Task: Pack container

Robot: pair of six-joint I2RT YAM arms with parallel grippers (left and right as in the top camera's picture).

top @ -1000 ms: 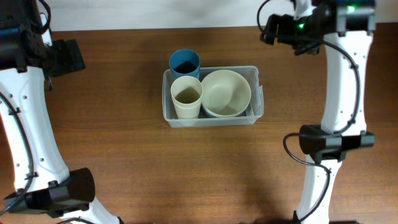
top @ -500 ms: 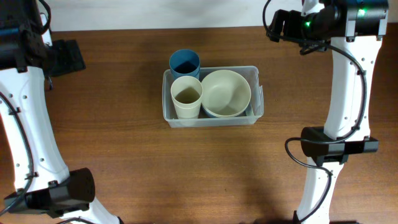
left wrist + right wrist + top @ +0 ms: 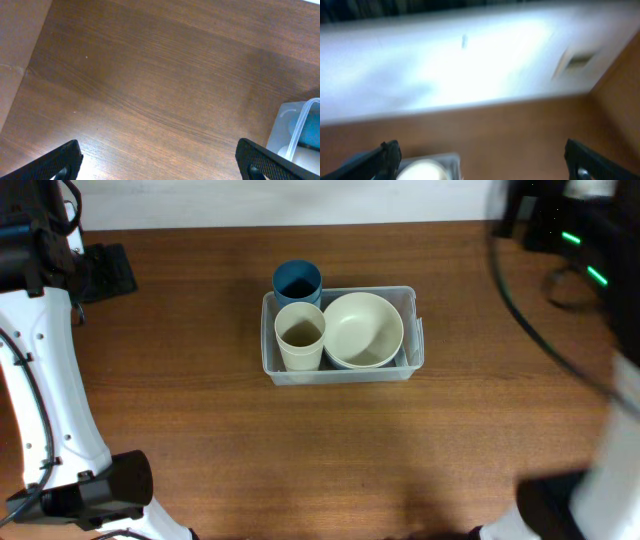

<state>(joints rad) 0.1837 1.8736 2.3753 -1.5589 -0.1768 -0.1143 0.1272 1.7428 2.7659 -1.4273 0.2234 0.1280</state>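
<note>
We see the clear translucent plastic rectangular container (image 3: 340, 374) on the brown wooden worktop (image 3: 200, 440). It sits about midway between the left and right edges, nearer the far edge than the near one. Inside it, a cream plastic tumbler (image 3: 300, 336) stands upright in the left half and a round cream bowl (image 3: 363, 330) sits in the right half. The two are just beside each other; we cannot tell whether they touch. A round blue cup (image 3: 297, 280) stands upright at the container's far left corner, overlapping the rim. From overhead we cannot tell whether it is inside or just behind the wall.

Left pincer (image 3: 161, 162): fingers wide apart, empty, over bare worktop. The container's corner and a bit of blue show at the right edge of the left wrist view. Overhead, the left arm (image 3: 45, 380) runs along the left edge, with its black head near the far left corner, well apart from the container.

Right pincer (image 3: 485, 161): fingers wide apart, empty. The right wrist view is blurred. It shows the far edge of the worktop, a white wall (image 3: 470, 60) beyond it, and a bit of the bowl and container rim low on the left. Overhead, the right arm (image 3: 585, 250) is a blur along the right edge by the far right corner, well apart from the container.
</note>
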